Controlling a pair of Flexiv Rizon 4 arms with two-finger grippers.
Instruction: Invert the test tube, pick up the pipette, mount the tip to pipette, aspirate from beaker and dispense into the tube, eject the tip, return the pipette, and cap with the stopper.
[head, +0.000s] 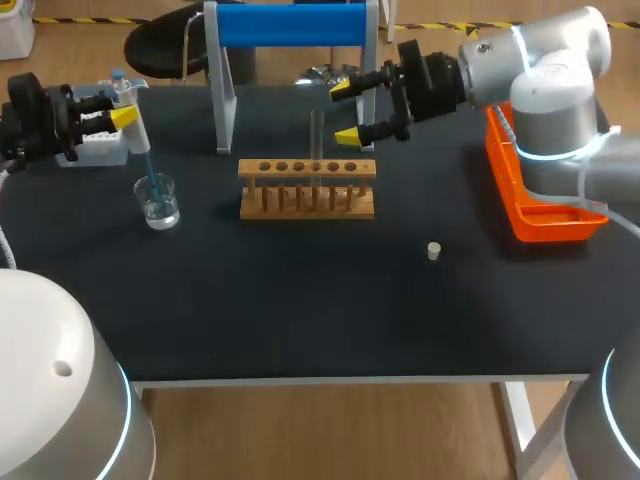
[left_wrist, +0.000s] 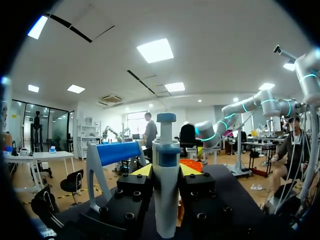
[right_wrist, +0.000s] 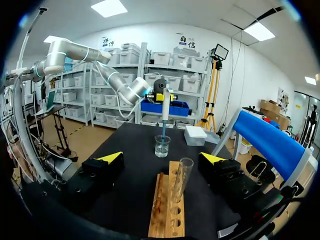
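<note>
Wooden rack (head: 307, 188) sat mid-table. Blue-barred stand (head: 290, 25) behind it, orange tray (head: 520, 190) to the right, stopper (head: 434, 250) lying apart in front. Left gripper (head: 118, 108) was clamped on the pipette (head: 140, 140), long axis slightly tilted, tip down in the beaker (head: 159, 203), tip box (head: 100, 150) just behind. Test tube (head: 317, 135) stood upright in the rack, mouth up. Right gripper (head: 346, 113) fingers wide apart near the tube, not touching.

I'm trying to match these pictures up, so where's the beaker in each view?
Head view: beaker left of the rack; the pipette dips into it.
Left wrist view: not in it.
Right wrist view: beaker beyond the rack's far end.
Landmark: the pipette, in all three views.
</note>
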